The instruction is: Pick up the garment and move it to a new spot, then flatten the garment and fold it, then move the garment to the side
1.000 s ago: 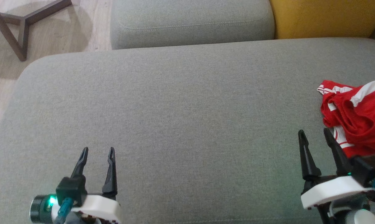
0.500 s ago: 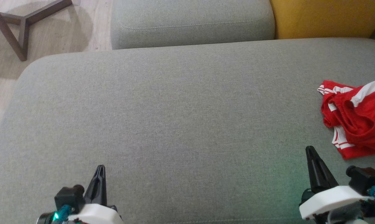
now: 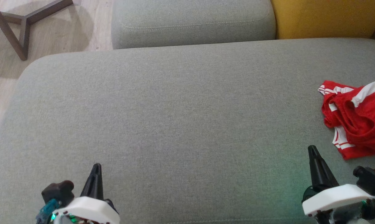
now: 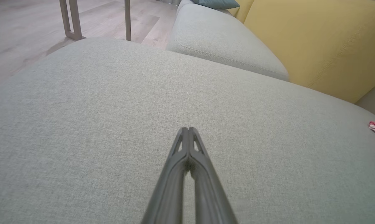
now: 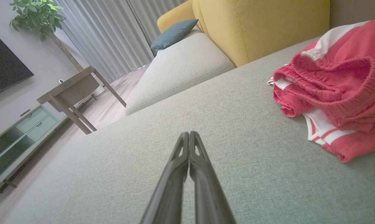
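Right now the garment (image 3: 358,121), red with white stripes and a white band, lies crumpled at the right edge of the head view, about halfway down, on the wide grey seat cushion (image 3: 175,109); part of it runs off the frame. In the right wrist view it bunches at the upper right, its gathered waistband rolled over and a striped hem lying flat on the cushion at the lower edge of the heap. In the left wrist view a small red-and-white corner of it peeks in at the right edge. My right claw (image 3: 312,150) sits at the lower right of the head view, its two dark fingers pressed together into a single point and pinching nothing; the tip is below and to the left of the garment, near it but apart. My left claw (image 3: 96,166) is at the lower left, well apart from the garment, its fingers likewise pressed together with nothing between them, as the left wrist view shows plainly. Whether either tip touches the cushion I cannot tell. Beyond the seat, a second grey cushion (image 3: 190,21) lies along the top centre of the head view, with the yellow sofa back (image 3: 327,17) at the upper right. Pale wooden floor (image 3: 66,31) and the dark legs of a side table (image 3: 10,34) fill the upper left. The right wrist view adds a teal pillow (image 5: 173,34) at top centre, grey curtains (image 5: 112,34), a leafy plant (image 5: 38,15) and a dark screen (image 5: 5,74) at the upper left.
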Available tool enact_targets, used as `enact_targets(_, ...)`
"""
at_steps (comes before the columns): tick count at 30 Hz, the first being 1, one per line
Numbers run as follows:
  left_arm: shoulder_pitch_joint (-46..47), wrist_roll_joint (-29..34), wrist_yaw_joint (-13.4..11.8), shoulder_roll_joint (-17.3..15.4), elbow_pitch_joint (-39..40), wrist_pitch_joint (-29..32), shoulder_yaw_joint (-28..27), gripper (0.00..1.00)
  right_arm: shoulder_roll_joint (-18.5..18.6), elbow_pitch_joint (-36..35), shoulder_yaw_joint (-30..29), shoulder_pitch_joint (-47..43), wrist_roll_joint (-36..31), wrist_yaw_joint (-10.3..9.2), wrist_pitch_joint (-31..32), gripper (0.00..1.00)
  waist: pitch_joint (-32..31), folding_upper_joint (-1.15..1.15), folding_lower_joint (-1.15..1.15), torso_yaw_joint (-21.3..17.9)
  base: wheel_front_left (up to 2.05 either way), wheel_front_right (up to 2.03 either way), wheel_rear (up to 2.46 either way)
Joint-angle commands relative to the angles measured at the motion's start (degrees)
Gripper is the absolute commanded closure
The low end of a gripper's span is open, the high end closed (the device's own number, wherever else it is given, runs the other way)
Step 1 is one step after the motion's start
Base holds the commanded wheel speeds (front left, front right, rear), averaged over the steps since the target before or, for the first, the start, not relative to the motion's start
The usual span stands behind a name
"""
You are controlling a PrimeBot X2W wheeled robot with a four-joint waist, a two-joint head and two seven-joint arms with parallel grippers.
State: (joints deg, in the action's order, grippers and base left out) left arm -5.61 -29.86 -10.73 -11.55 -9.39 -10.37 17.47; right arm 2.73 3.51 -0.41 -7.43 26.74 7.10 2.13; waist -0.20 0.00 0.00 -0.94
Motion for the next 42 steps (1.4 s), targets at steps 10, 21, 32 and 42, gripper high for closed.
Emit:
enact_targets(10, 3.7, -7.6, 2.2, 0.3, 0.9, 1.5, -3.4, 1.0, 1.0, -0.4, -0.3, 4.1, 8.0, 0.11, 0.1, 1.0, 0.0, 0.0, 0.0, 0.1, 0.0, 0.0, 0.0)
enact_targets(21, 4.6, -14.7, 4.2, 1.0, 0.3, 3.0, -5.5, 1.0, 1.2, 0.9, -0.6, 5.2, 15.4, 0.14, 0.3, 1.0, 0.1, 0.0, 0.0, 0.2, 0.0, 0.0, 0.0)
enact_targets(32, 5.5, -21.1, 6.0, 1.7, -0.3, 4.5, -7.5, 1.0, 1.3, 2.1, -1.0, 6.3, 22.1, 0.18, 0.6, 1.0, 0.1, 0.0, 0.0, 0.3, 0.0, 0.0, 0.0)
enact_targets(42, 6.4, -27.4, 7.8, 2.4, -0.9, 6.0, -9.5, 1.0, 1.4, 3.3, -1.4, 7.3, 28.7, 0.21, 0.8, 1.0, 0.2, 0.0, 0.0, 0.4, 0.0, 0.0, 0.0)
